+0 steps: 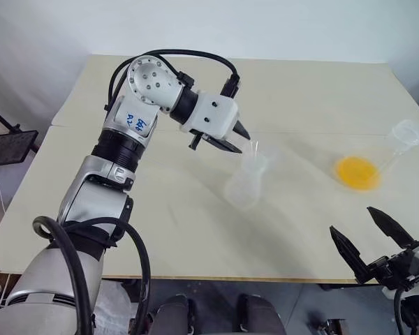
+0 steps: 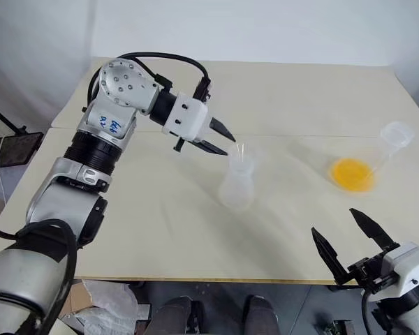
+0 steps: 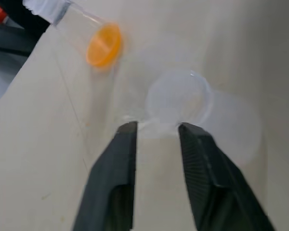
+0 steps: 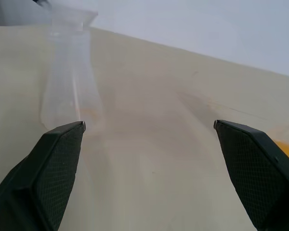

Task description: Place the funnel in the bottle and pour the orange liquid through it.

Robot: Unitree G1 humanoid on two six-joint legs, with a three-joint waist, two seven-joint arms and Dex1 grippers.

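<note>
The clear bottle (image 1: 242, 191) stands upright mid-table with the small transparent funnel (image 1: 255, 160) seated in its neck. My left gripper (image 1: 244, 142) is just left of the funnel, level with its cup. In the left wrist view its fingers (image 3: 120, 159) are parted, and the funnel's round cup (image 3: 178, 97) lies just past the tips, its rim edge in the gap between them. The orange liquid (image 1: 357, 172) pools in a second clear flask (image 1: 407, 133) that stands on the table at the right. My right gripper (image 1: 352, 222) hangs wide open and empty over the table's front right edge.
The beige table (image 1: 195, 230) has a seam running across its middle. A black stand (image 1: 10, 145) sits off the table's left side. Bare tabletop lies between the bottle and the orange flask and in front of both.
</note>
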